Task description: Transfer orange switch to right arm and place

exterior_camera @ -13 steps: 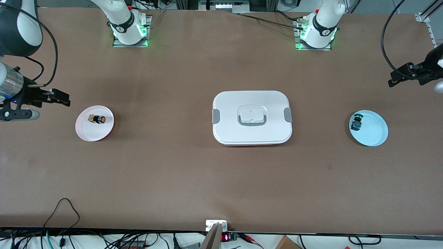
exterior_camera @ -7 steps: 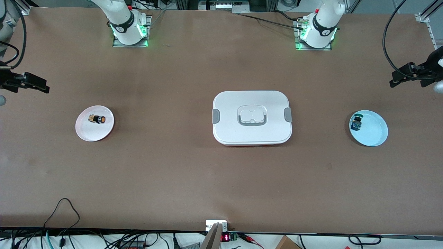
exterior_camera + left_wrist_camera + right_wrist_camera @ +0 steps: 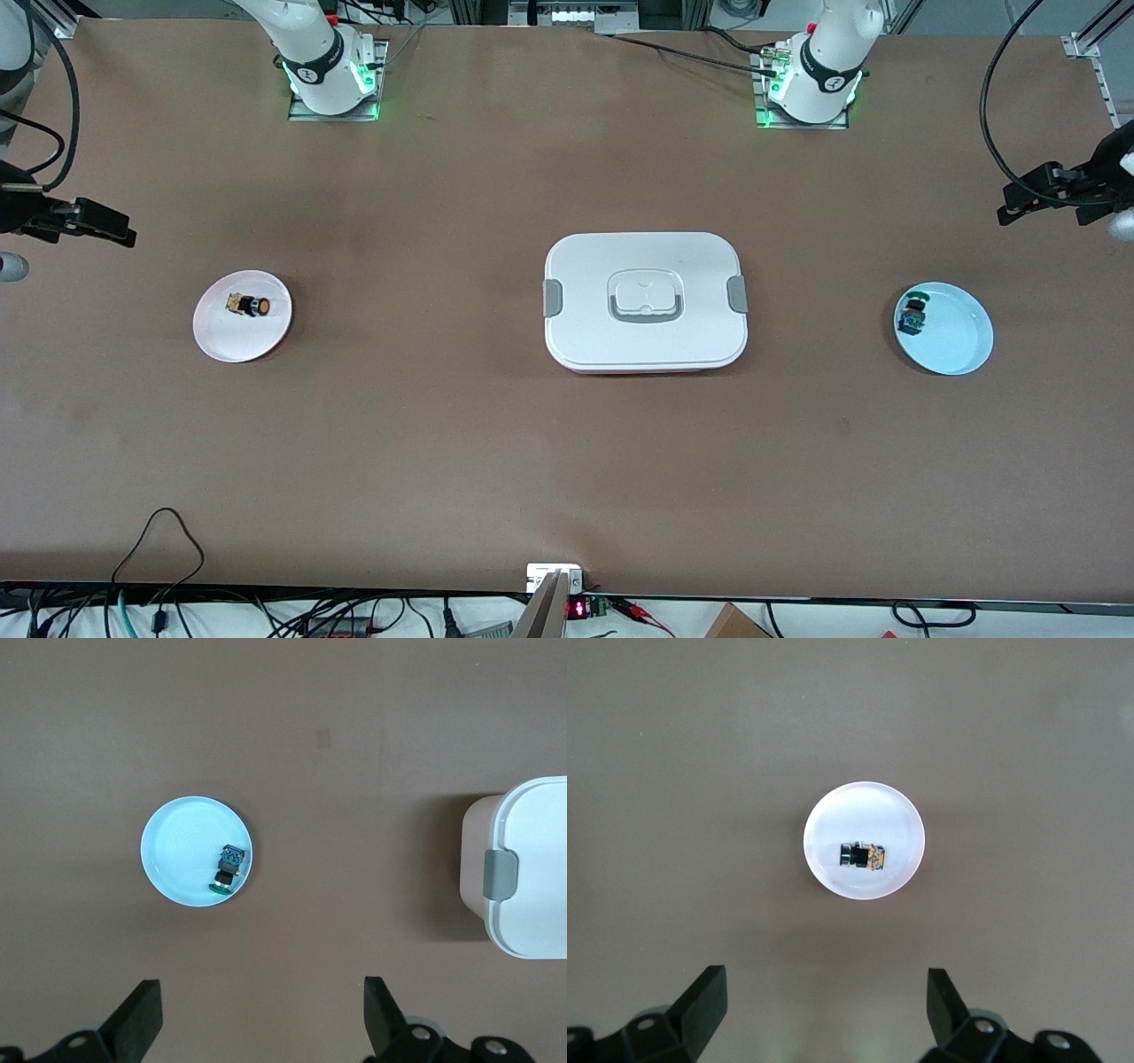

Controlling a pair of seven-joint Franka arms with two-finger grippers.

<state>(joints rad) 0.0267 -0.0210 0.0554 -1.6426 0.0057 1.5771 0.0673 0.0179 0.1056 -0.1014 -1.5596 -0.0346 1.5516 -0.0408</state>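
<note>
Orange switch (image 3: 249,306): lies on its side on the white plate (image 3: 266,341) toward the right arm's end of the table, orange cap pointing toward the white lidded box (image 3: 645,346) at the table's middle.
Right gripper (image 3: 822,1010): hangs high at the table's edge, fingers spread wide and empty; in its wrist view the plate sits between and ahead of the two fingertips (image 3: 707,999), well apart from them.
Left gripper (image 3: 259,1010): also high, over its own end of the table, fingers wide apart with nothing between them; the blue plate (image 3: 177,859) with the blue-green switch (image 3: 229,866) lies ahead of its fingers, off to one side of the gap.
Step in hand: by my reading no grasp has begun; the switch is untouched and well apart from both pairs of fingers.
Doing it well: whichever gripper goes for it should descend straight over the plate, turn so the pads close across the black barrel rather than along its length, and keep the fingertips clear of the plate's rim.
Risk: the piece is small and round, so an off-centre pinch would likely roll it.
</note>
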